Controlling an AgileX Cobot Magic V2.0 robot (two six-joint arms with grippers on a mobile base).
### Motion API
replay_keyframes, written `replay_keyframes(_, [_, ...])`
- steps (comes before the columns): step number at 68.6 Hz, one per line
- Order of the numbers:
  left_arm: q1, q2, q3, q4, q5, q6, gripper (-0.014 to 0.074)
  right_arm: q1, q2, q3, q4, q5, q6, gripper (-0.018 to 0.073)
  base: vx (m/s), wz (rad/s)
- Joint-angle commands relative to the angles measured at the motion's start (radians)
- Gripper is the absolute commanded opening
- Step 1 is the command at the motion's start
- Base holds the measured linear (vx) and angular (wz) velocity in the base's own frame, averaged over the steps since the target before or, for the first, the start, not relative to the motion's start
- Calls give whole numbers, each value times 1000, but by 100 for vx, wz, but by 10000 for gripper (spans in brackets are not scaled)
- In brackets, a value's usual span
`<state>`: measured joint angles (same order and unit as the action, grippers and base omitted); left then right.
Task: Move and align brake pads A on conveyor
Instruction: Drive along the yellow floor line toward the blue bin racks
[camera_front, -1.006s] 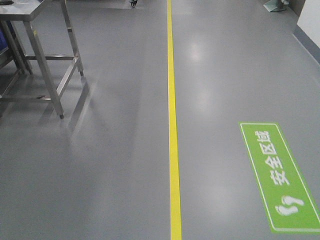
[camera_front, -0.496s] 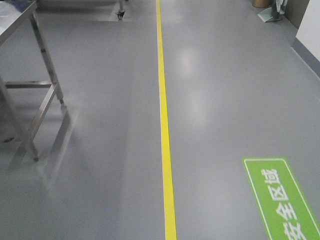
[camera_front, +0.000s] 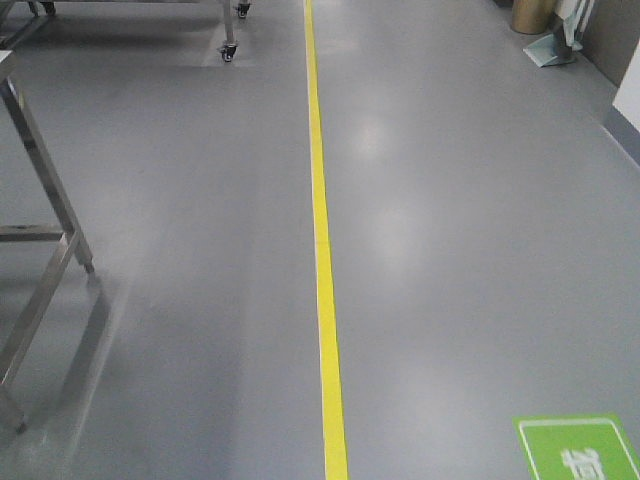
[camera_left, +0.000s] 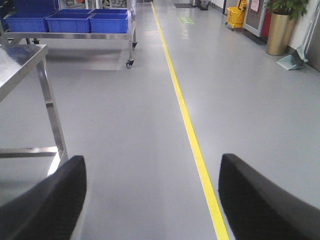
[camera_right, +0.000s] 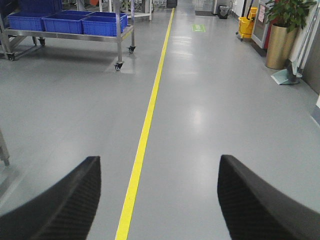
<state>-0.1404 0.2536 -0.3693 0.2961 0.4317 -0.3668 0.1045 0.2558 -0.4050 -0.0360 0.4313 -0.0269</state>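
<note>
The brake pads A and the conveyor are out of view in every frame. My left gripper (camera_left: 152, 162) is open, its two black fingers wide apart with only grey floor and the yellow line between them. My right gripper (camera_right: 159, 162) is open too, with nothing held, and the yellow floor line (camera_right: 145, 125) runs between its fingers. Neither gripper shows in the front view.
A stainless steel table (camera_front: 40, 210) stands at the left (camera_left: 30, 65). A wheeled steel rack with blue bins (camera_left: 90, 22) stands further on at the left (camera_right: 70, 22). A yellow line (camera_front: 322, 250) runs up the grey floor. A planter (camera_right: 280, 45) and mop bucket (camera_right: 246, 26) stand at the right.
The front view has moved forward along the yellow line: the steel table has slid out to the left edge and the green floor sign has dropped to the bottom right corner.
</note>
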Motion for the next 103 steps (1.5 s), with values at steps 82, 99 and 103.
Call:
replay_keyframes(82, [-2, 9, -27, 8, -71, -1, 538, 0, 9, -26, -7, -74, -10, 490, 65, 5])
replay_keyframes(99, [-2, 9, -27, 8, -71, -1, 538, 0, 9, -26, -7, -74, -10, 490, 51, 17])
replay_keyframes(103, [-2, 9, -27, 8, -71, -1, 538, 0, 9, -26, -7, -74, -10, 490, 48, 23])
